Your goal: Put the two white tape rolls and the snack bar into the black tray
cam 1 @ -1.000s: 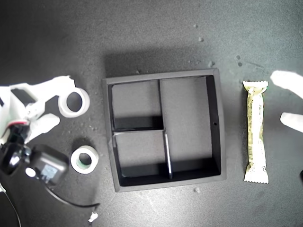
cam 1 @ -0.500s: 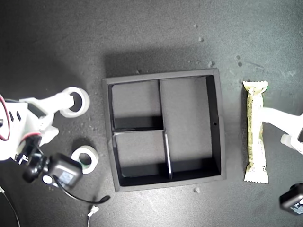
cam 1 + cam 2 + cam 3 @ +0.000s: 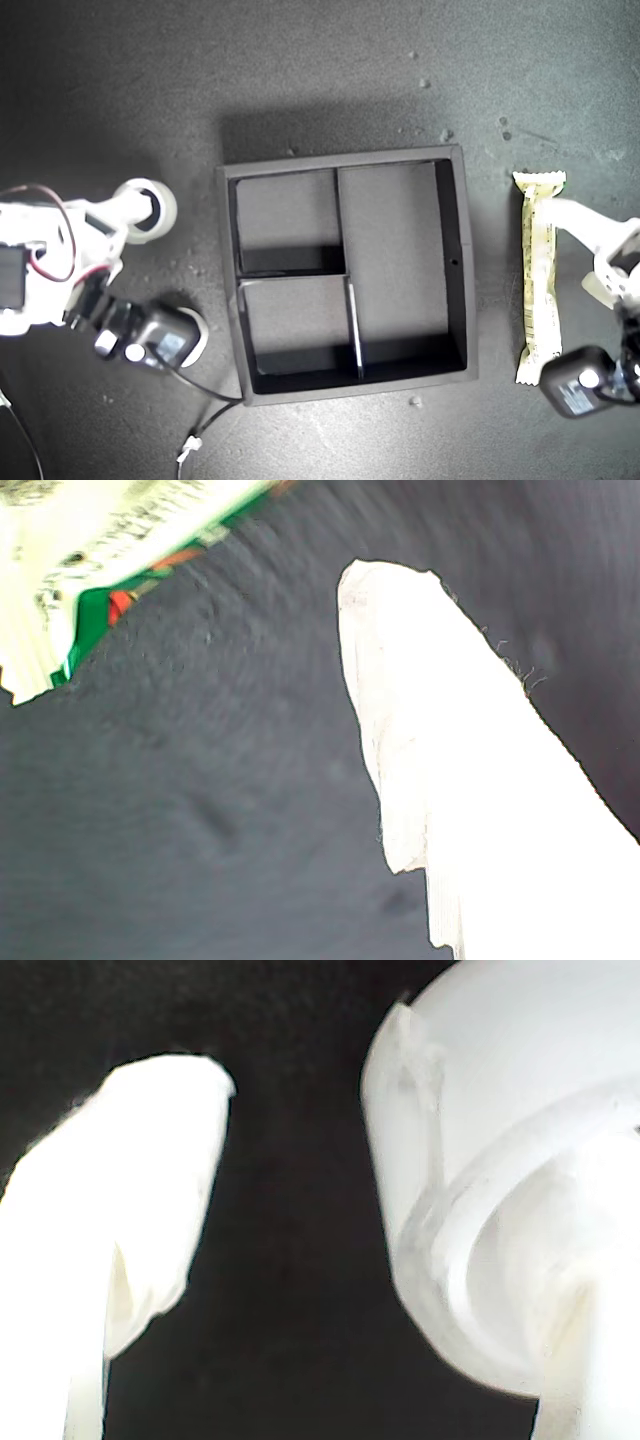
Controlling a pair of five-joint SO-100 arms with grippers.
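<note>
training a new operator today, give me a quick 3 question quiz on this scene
1. True or false: the black tray already holds a tape roll.
2. Which item lies at my first gripper? A) snack bar B) tape roll C) cable
3. How many compartments does the tray have?

Key:
1. False. All compartments are bare; one tape roll is at my second gripper, outside the tray.
2. A, the snack bar.
3. Three: two small, one long.

White tape roll (image 3: 480,1150) close up, hand's finger (image 3: 130,1230) beside it, dark gap between
</note>
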